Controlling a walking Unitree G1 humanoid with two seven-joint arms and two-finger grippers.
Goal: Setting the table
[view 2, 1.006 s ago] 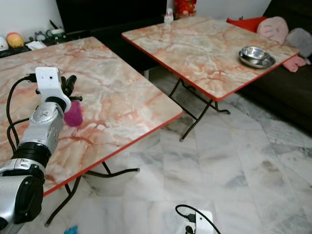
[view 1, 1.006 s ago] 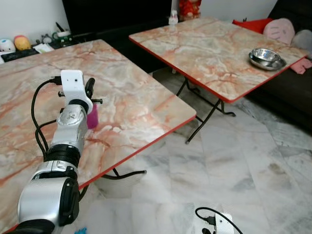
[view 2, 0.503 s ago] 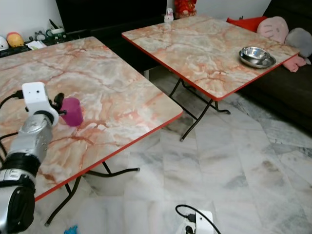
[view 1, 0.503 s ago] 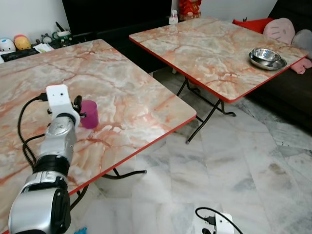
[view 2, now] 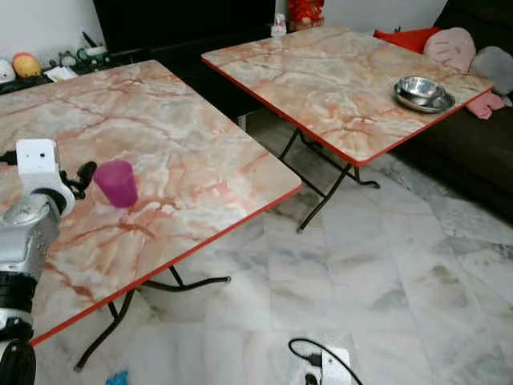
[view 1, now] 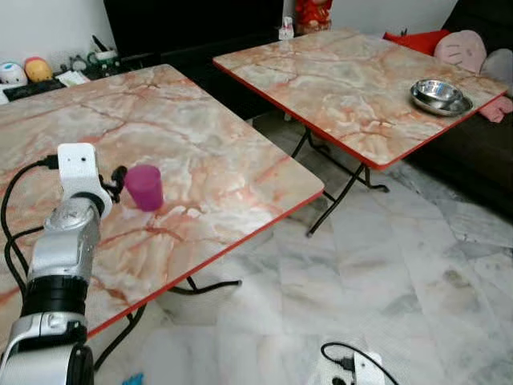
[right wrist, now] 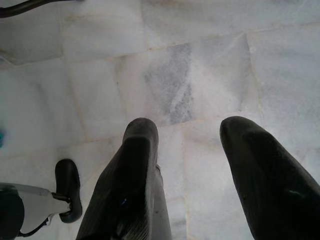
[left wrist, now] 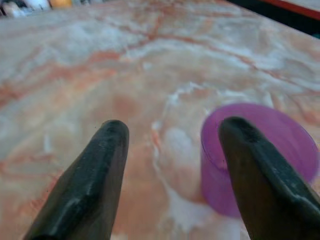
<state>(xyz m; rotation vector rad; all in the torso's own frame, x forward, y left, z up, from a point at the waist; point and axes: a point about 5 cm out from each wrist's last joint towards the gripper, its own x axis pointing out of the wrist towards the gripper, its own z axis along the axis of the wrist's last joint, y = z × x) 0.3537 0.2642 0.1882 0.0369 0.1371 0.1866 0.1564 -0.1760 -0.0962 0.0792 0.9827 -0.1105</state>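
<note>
The cup [view 1: 145, 187] is magenta and stands upright, mouth up, on the near desk [view 1: 216, 152], on the robot's left part of the top and back from the red front edge. The desk top is marble-patterned in orange and grey.

The left end effector [left wrist: 172, 150] is open. Its two black fingers [left wrist: 90, 185] are spread apart above the desk top. In the left wrist view the cup sits just beside one finger, partly behind it; the gap between the fingers shows mostly bare desk top, with the cup's left edge just inside that finger. Contact between that finger and the cup cannot be determined. In the head views the left arm [view 1: 68, 241] reaches over the near desk from the robot's left, with the wrist camera housing [view 1: 78, 164] just beside the cup.

The right end effector [right wrist: 190, 150] is open. It hangs above the floor [right wrist: 175, 60], which is pale marble tile. Its fingers are apart and hold nothing.

A second desk [view 1: 345, 80] of the same pattern stands well apart, farther off on the robot's right. A steel bowl [view 1: 438, 95] rests near its far right corner. Cushions [view 1: 461, 48] lie beyond that desk.
</note>
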